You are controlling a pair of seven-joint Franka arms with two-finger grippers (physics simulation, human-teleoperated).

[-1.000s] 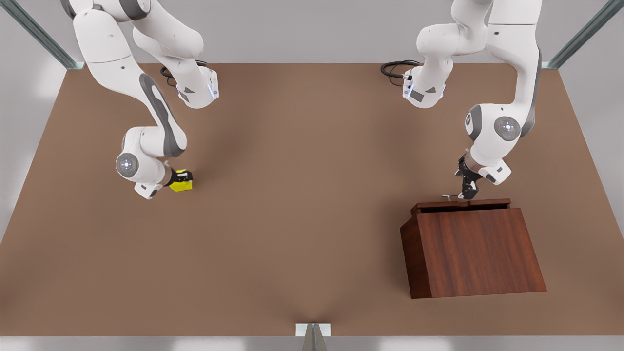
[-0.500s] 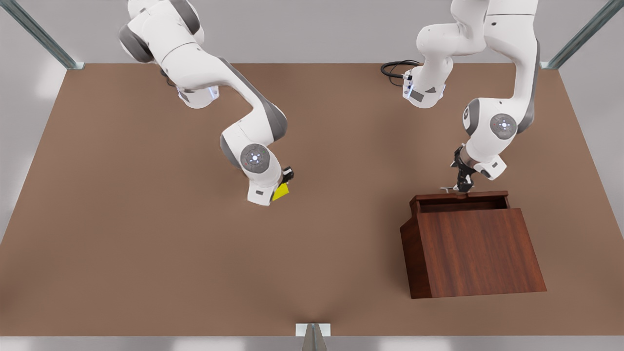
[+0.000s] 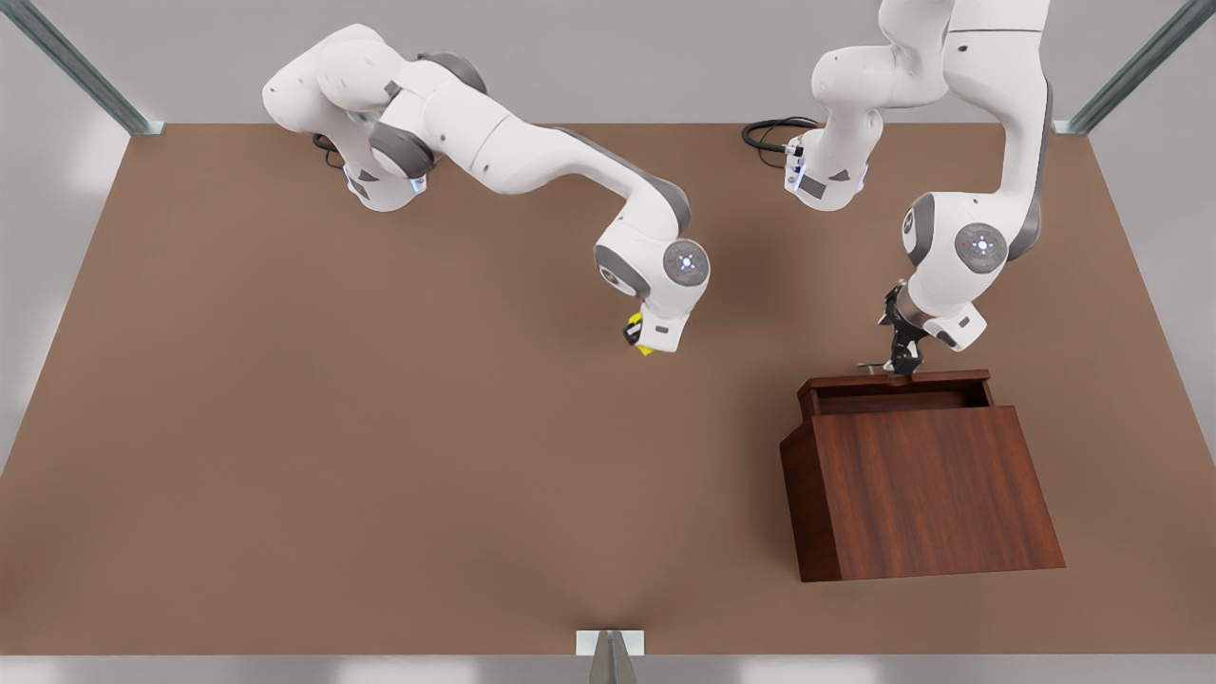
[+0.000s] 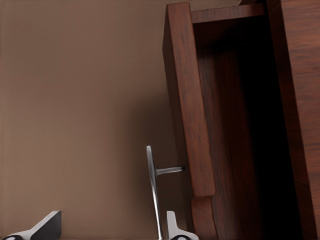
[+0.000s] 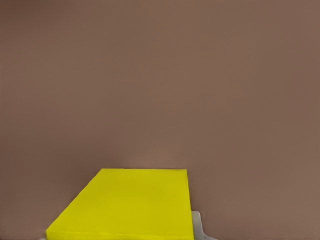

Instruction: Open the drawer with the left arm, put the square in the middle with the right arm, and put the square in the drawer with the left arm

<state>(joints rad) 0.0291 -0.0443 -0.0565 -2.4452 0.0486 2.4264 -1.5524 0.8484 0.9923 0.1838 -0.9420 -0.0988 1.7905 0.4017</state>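
Two arms, one square [image 3: 644,349], one drawer [image 3: 893,390]. Right end effector [image 3: 635,334] grips the square over the tabletop [image 3: 380,427]; left end effector [image 3: 901,363], fingers spread, straddles the drawer's handle [image 4: 152,187].

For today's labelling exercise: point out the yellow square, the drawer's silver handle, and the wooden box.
yellow square [image 5: 130,202], right wrist view, top face.
silver handle [image 4: 151,185], left wrist view, bar's middle.
wooden box [image 3: 931,489], front view, sloping top panel.

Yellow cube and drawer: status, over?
Right gripper shut on yellow cube, above mid-table. Left gripper at handle of the drawer, fingers open around it; drawer partly open. Nothing in the way.
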